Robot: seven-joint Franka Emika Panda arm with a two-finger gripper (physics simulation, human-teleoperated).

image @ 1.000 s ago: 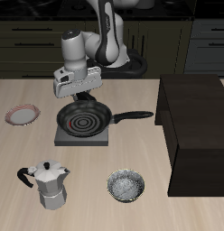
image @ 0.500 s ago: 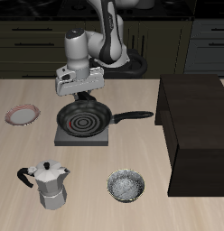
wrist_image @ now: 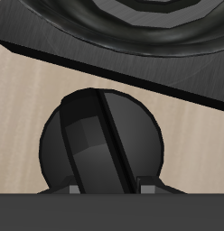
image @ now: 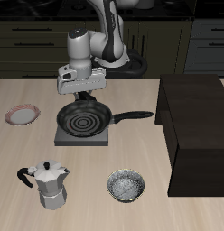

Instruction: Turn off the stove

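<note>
One flat dark-grey square stove (image: 83, 133) sits mid-table under a black spiral-ringed frying pan (image: 84, 117); its round dark knob (wrist_image: 102, 142) lies directly below the two-finger gripper (image: 83, 96), whose grip I cannot tell

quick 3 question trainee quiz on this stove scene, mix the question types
1. True or false: the frying pan sits on the stove.
2. Multiple choice: which object stands nearest the table's front edge? A) the moka pot B) the small pink plate C) the frying pan
3. Short answer: in the wrist view, what round part lies right below the gripper?

Key
1. True; the pan covers most of the slab.
2. A; the moka pot stands near the front edge, beside the patterned bowl.
3. The stove's knob, a dark dial with a raised ridge across it.
</note>
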